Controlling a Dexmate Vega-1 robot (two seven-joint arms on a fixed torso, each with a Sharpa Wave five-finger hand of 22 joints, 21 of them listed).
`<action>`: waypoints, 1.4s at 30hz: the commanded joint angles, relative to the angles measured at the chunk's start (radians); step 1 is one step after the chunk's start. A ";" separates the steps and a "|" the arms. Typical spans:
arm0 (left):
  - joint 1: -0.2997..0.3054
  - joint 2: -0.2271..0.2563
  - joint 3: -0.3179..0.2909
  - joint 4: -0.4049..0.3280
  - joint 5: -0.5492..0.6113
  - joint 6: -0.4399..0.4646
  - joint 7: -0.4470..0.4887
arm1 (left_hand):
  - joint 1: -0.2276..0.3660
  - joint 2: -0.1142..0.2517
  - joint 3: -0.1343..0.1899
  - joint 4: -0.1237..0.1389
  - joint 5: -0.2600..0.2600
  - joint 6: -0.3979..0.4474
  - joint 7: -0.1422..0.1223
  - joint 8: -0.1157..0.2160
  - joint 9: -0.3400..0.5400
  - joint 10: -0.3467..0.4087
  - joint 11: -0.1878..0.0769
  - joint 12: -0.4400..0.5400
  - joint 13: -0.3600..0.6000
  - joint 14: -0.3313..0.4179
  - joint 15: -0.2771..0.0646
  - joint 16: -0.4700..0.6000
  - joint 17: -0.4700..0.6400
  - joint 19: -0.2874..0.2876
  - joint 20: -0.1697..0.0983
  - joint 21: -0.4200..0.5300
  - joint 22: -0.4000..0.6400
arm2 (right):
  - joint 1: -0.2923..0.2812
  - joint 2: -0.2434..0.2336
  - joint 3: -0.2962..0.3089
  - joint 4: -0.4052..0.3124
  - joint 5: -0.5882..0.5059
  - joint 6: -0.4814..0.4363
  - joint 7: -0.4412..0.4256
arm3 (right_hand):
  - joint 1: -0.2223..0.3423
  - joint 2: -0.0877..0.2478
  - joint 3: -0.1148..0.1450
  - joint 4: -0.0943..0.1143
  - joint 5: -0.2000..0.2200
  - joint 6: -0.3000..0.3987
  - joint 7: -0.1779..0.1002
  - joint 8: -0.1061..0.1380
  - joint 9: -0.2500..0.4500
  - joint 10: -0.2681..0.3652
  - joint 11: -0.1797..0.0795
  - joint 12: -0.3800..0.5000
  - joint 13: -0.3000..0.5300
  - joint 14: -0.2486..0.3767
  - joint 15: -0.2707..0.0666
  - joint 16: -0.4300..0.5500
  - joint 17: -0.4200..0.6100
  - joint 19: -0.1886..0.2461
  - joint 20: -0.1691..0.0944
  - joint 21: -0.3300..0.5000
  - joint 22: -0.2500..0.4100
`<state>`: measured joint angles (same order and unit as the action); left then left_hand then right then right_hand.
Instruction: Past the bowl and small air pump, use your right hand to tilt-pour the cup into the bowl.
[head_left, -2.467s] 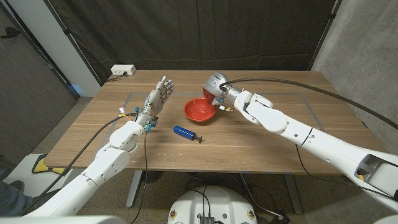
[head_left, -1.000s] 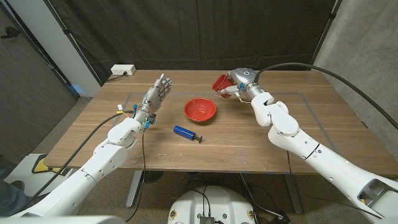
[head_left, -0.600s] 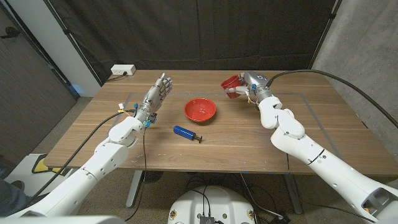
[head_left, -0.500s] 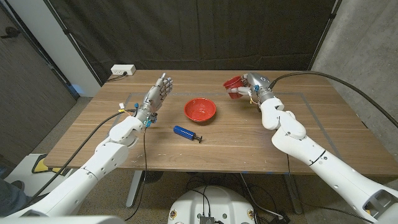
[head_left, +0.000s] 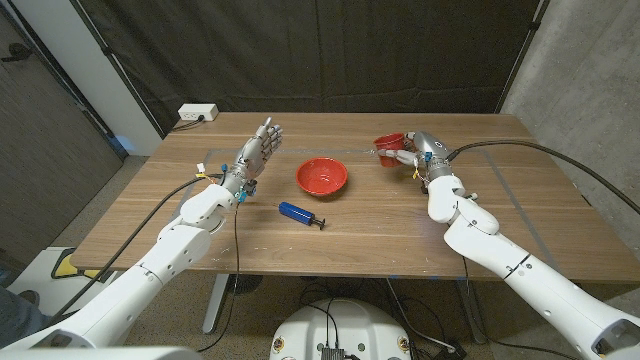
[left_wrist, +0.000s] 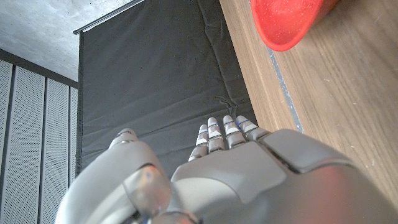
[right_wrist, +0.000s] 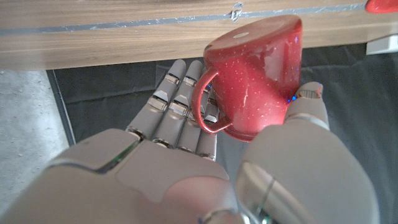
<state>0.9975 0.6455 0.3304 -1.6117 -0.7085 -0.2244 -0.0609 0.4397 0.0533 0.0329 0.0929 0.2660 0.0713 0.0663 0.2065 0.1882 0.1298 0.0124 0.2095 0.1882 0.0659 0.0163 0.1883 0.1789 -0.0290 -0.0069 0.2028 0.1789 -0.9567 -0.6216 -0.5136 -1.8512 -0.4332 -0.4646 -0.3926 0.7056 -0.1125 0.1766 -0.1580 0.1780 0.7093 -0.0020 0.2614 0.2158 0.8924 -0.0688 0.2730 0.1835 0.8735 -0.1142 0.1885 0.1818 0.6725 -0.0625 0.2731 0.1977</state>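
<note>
My right hand (head_left: 418, 149) holds a red cup (head_left: 389, 146) upright, low over the table at the back right, well to the right of the red bowl (head_left: 322, 177). In the right wrist view the red cup (right_wrist: 255, 77) sits between thumb and fingers (right_wrist: 180, 99), its handle towards the fingers and its base at the wood. A small blue air pump (head_left: 297, 212) lies in front of the bowl. My left hand (head_left: 256, 154) is raised left of the bowl, fingers apart, holding nothing. The left wrist view shows the left hand (left_wrist: 230, 168) and the bowl's rim (left_wrist: 287, 25).
A white power strip (head_left: 198, 114) sits at the table's back left corner. A black curtain hangs behind the table (head_left: 350, 245). A black cable runs from my right arm over the table's right side.
My right hand has carried the cup away from the bowl, rightward, and brought it from tilted to upright. My left hand has barely moved.
</note>
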 joint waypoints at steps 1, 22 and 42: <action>-0.024 -0.006 0.013 0.015 0.002 0.016 -0.009 | 0.005 0.002 -0.005 -0.001 -0.001 0.003 -0.001 -0.005 0.002 0.000 -0.001 -0.005 0.004 0.000 0.000 0.001 0.005 -0.009 -0.003 0.001 0.005 | -0.042 0.047 0.010 0.166 0.098 0.186 -0.298 | 0.219 0.238 0.048 0.057 0.003 0.200 -0.199 0.000 0.004 0.131 -0.125 -0.004 0.002 -0.007 -0.099 -0.002 0.000 -0.001 -0.105 -0.001 0.004; -0.054 -0.017 0.026 0.049 -0.001 0.016 -0.038 | 0.006 0.004 -0.008 -0.002 -0.003 0.004 0.000 -0.005 0.002 -0.002 0.000 -0.005 0.004 -0.001 -0.001 0.001 0.005 -0.010 -0.001 0.001 0.005 | -0.024 0.057 -0.046 0.256 0.077 0.164 -0.436 | 0.203 0.238 0.042 0.065 0.005 0.214 -0.207 -0.001 0.004 0.134 -0.128 -0.009 0.002 -0.007 -0.101 -0.001 0.000 0.000 -0.103 -0.002 0.005; -0.061 -0.021 0.032 0.053 0.001 0.024 -0.037 | 0.007 0.006 -0.010 -0.002 -0.005 0.003 -0.002 -0.006 0.002 -0.002 0.000 -0.005 0.004 -0.002 -0.003 0.000 0.005 -0.014 0.003 0.000 0.006 | 0.006 0.045 -0.068 0.281 0.109 0.106 -0.408 | 0.187 0.231 0.033 0.070 0.008 0.209 -0.216 -0.011 0.002 0.125 -0.131 -0.019 0.002 -0.018 -0.098 -0.004 -0.001 -0.021 -0.083 -0.011 0.007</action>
<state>0.9400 0.6281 0.3599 -1.5618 -0.7093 -0.2024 -0.0982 0.4398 0.0533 0.0292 0.0884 0.2624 0.0713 0.0663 0.2065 0.1882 0.1298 0.0124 0.2095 0.1882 0.0657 0.0160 0.1884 0.1789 -0.0345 -0.0014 0.2029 0.1789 -0.9659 -0.5698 -0.5693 -1.5915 -0.3397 -0.3375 -0.8115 0.6879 -0.0948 0.1589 -0.1402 0.1780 0.7090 -0.0024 0.2527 0.2158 0.8993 -0.0761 0.2579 0.1833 0.8592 -0.1072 0.1846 0.1820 0.6544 -0.0627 0.2655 0.2026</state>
